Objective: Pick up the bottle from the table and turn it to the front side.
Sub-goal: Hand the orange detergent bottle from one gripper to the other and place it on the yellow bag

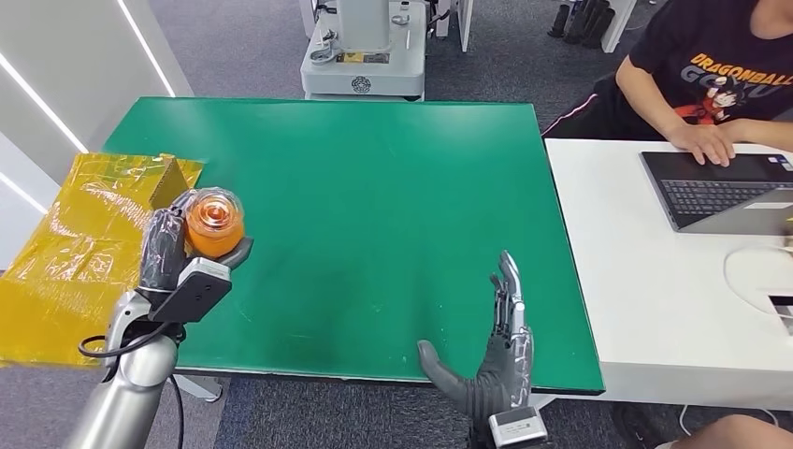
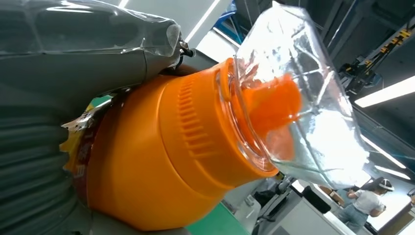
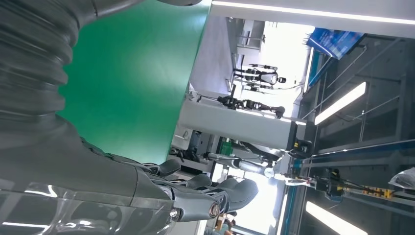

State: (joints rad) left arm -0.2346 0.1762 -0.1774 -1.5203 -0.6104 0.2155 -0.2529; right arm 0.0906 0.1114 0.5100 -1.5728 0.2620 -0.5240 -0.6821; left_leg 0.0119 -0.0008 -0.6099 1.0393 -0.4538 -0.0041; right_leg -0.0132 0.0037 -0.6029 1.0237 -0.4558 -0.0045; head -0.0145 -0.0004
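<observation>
An orange bottle point(image 1: 215, 223) with a clear cap is lifted above the green table's point(image 1: 374, 187) left edge, gripped by my left hand point(image 1: 178, 253), its cap end facing up toward the head camera. In the left wrist view the orange bottle point(image 2: 161, 161) and its clear cap point(image 2: 303, 93) sit close against my left hand point(image 2: 44, 147). My right hand point(image 1: 491, 351) hovers at the table's near edge, fingers straight and apart, thumb out, holding nothing. In the right wrist view my right hand point(image 3: 147, 186) is over the green table point(image 3: 132, 78).
A piece of cardboard covered in shiny yellow tape lies at the table's left edge under my left hand. A white desk point(image 1: 655, 299) with a laptop point(image 1: 720, 187) adjoins the right side, where a person point(image 1: 711, 65) sits typing. A grey machine base point(image 1: 363, 65) stands beyond the table.
</observation>
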